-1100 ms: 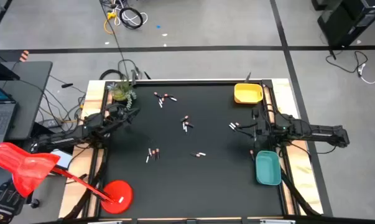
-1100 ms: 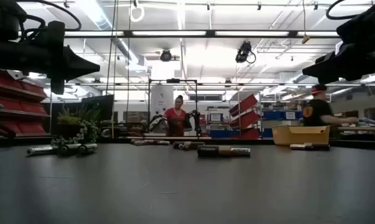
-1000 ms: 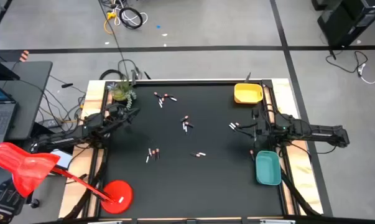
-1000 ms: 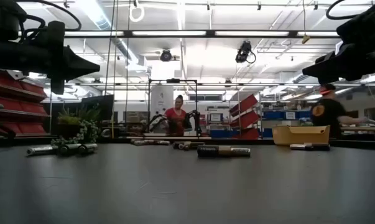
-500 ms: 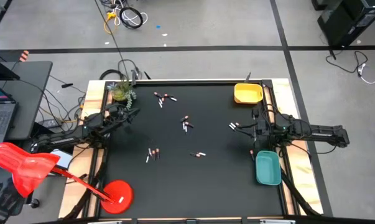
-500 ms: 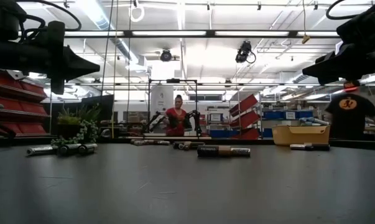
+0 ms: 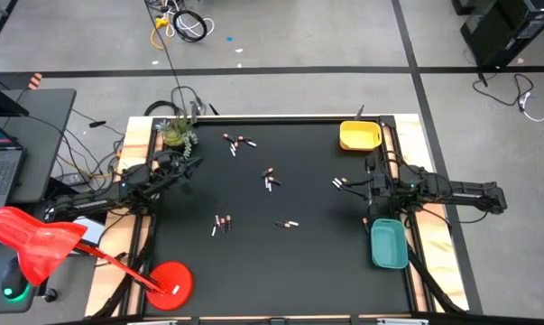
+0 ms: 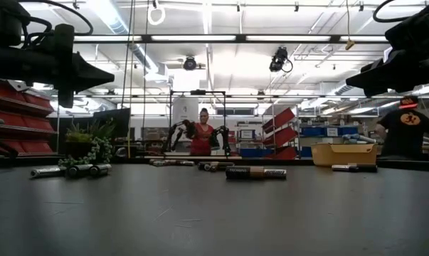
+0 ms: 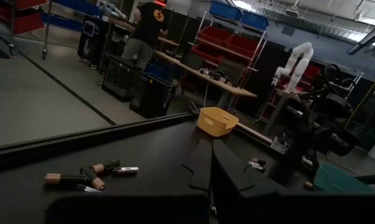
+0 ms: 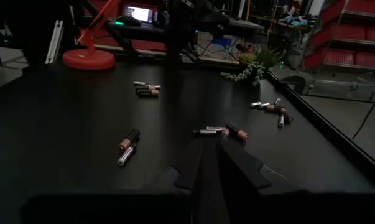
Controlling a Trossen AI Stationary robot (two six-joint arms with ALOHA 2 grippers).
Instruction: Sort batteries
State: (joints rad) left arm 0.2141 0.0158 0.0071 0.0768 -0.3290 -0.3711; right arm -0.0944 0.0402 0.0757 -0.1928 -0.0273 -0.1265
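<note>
Small batteries lie flat on the black table in loose clusters: at the far left (image 7: pixel 238 142), in the middle (image 7: pixel 270 178), toward the right (image 7: pixel 342 184), and two nearer clusters (image 7: pixel 221 223) (image 7: pixel 288 224). A yellow tray (image 7: pixel 360 135) sits at the far right corner and a teal tray (image 7: pixel 388 244) at the right edge. My left gripper (image 7: pixel 195 163) hovers shut above the table's left side (image 9: pixel 211 168). My right gripper (image 7: pixel 369 184) hovers shut just right of the right-hand cluster (image 10: pixel 209 165). Both hang well above the tabletop in the low view.
A small potted plant (image 7: pixel 176 133) stands at the far left corner. A red lamp base (image 7: pixel 170 282) sits at the near left corner, with its arm reaching off the table. Open black surface lies along the near edge. People stand in the room beyond.
Neither arm nor any battery has moved. In the room behind the table, a person on the right of the low view has walked farther right.
</note>
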